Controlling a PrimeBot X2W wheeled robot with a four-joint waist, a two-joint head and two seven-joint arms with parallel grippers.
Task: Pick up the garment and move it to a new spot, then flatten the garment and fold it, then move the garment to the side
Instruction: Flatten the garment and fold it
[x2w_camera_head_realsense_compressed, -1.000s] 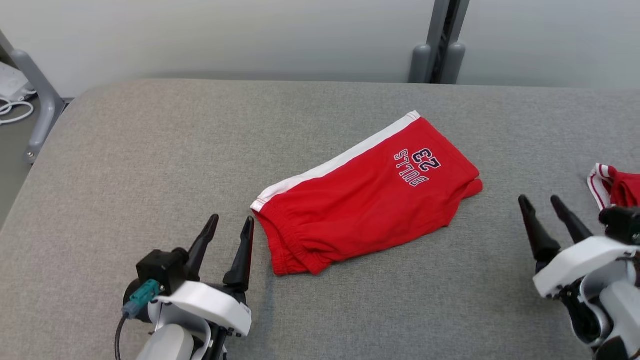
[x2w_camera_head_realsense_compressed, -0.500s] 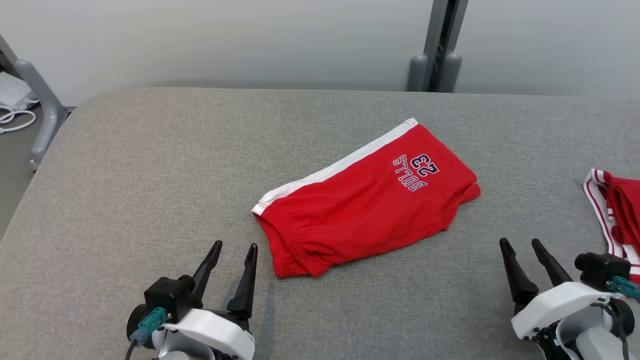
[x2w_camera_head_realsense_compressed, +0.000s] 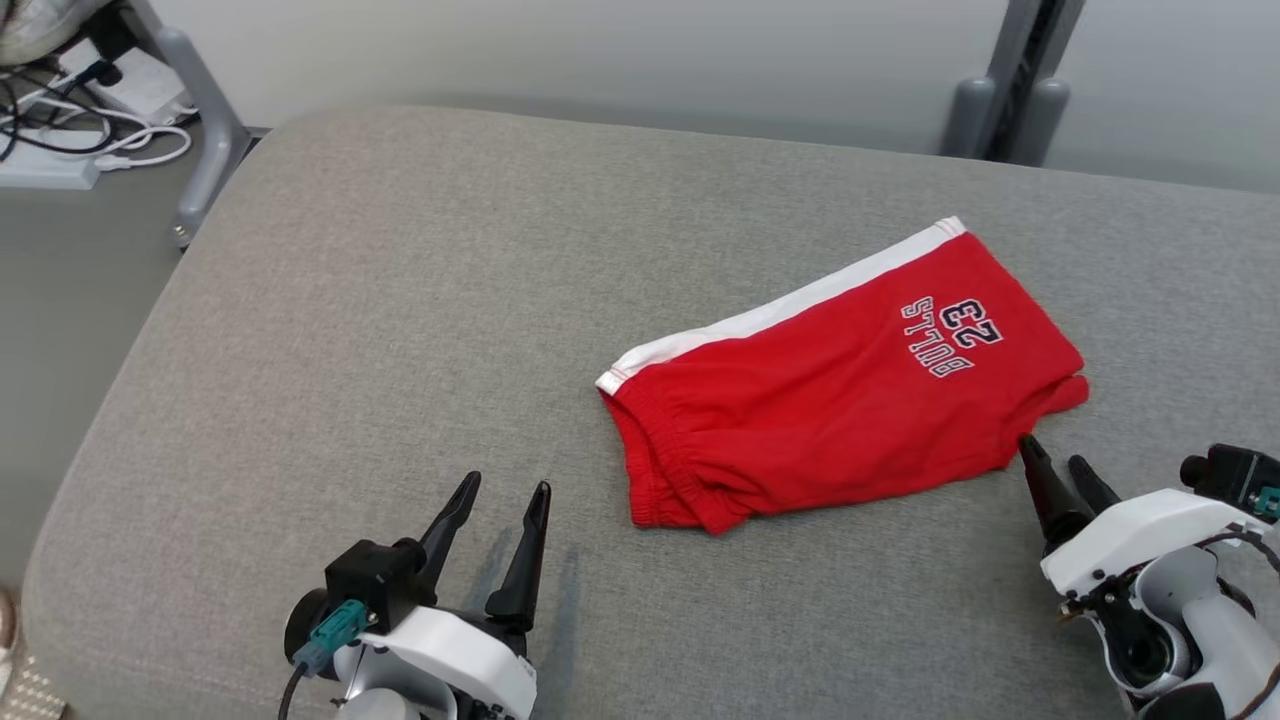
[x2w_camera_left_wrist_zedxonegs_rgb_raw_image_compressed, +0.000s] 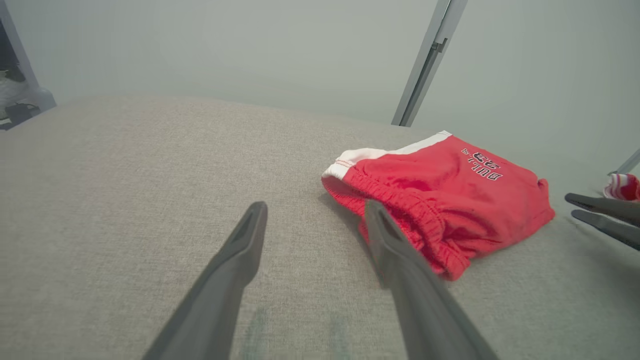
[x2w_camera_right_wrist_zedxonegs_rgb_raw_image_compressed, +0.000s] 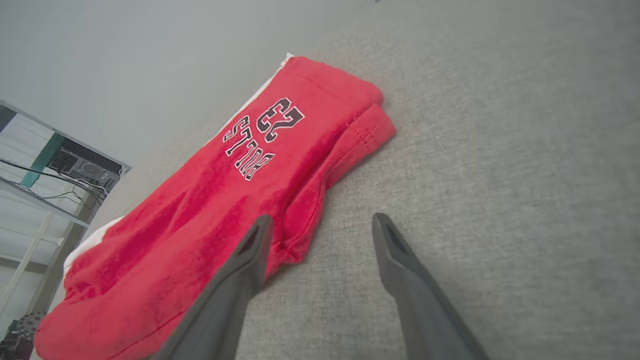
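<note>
The shorts (x2w_camera_head_realsense_compressed: 840, 390) lie on the table (x2w_camera_head_realsense_compressed: 350, 300), well in from its left and far edges: light, limp cloth, likely best pinched at waistband (x2w_camera_head_realsense_compressed: 665, 480) and hem (x2w_camera_head_realsense_compressed: 1045, 400). Left tool (x2w_camera_head_realsense_compressed: 506, 484) sits near the waistband, right tool (x2w_camera_head_realsense_compressed: 1050, 451) just beside the hem, both apart and empty.

Probably a robotics lab or test room: a grey fabric-covered bench (x2w_camera_head_realsense_compressed: 350, 300) stands before plain pale wall panels (x2w_camera_head_realsense_compressed: 600, 50) with grey metal posts (x2w_camera_head_realsense_compressed: 968, 115); a power strip (x2w_camera_head_realsense_compressed: 40, 170) and loose cables (x2w_camera_head_realsense_compressed: 150, 158) lie on the floor (x2w_camera_head_realsense_compressed: 60, 300).
</note>
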